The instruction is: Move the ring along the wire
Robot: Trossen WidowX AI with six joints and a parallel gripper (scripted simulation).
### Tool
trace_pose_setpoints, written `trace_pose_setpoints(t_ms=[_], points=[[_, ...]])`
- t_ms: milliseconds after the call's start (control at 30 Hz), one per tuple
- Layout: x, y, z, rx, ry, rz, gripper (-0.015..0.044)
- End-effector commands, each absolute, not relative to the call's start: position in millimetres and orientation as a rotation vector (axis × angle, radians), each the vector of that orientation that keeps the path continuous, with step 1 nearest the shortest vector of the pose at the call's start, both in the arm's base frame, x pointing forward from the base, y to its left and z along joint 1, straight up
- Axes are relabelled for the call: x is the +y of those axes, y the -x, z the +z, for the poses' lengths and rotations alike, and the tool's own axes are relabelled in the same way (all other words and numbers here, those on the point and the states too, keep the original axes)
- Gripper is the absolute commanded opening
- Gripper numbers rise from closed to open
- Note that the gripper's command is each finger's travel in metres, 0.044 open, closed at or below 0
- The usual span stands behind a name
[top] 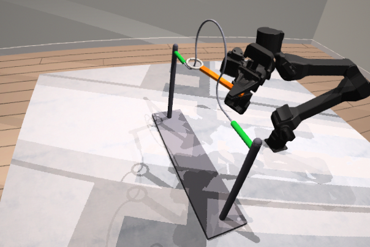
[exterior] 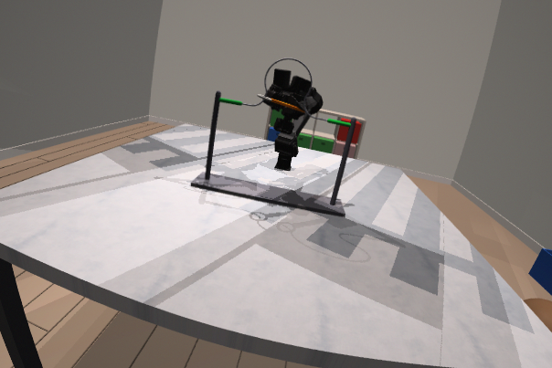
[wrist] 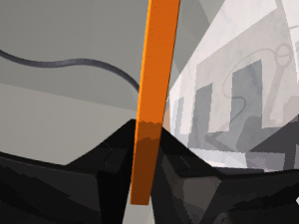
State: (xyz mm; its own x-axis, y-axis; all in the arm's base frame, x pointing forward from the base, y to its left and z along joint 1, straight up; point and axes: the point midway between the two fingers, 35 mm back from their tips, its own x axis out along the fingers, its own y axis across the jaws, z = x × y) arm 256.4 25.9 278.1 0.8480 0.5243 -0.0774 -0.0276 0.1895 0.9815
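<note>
The pale ring [top: 201, 63] [exterior: 261, 96] is around the grey wire [top: 209, 20] [exterior: 288, 58] [wrist: 75, 62], at its low bend just past the green part [top: 180, 57] [exterior: 230, 101] by the far post [top: 171, 85] [exterior: 213, 136]. It lies nearly flat; contact with the wire cannot be told. My gripper [top: 242, 94] [wrist: 142, 127] is shut on the end of the orange handle [top: 211, 74] [exterior: 285, 104] [wrist: 159, 64], which slopes down from the ring. The wire crosses in front of the handle in the top view. Fingertips are unclear in the exterior view.
The other green part [top: 242, 134] [exterior: 339, 122] joins the near post [top: 240, 180] [exterior: 344, 161]. The wire's tall loop rises beside my gripper. Both posts stand on a dark base plate [top: 184, 143] [exterior: 238, 186] on the table.
</note>
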Motion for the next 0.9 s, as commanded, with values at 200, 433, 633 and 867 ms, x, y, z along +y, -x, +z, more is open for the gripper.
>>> trace_pose_setpoints(t_ms=[200,433,633,867], points=[[29,-254,306,0.434,-1.49,0.456,-0.015],[29,-254,322,0.423,-1.594,0.481,-0.015],[27,-254,335,0.414,-1.673,0.5,-0.015],[24,-254,349,0.406,-1.742,0.517,-0.015]])
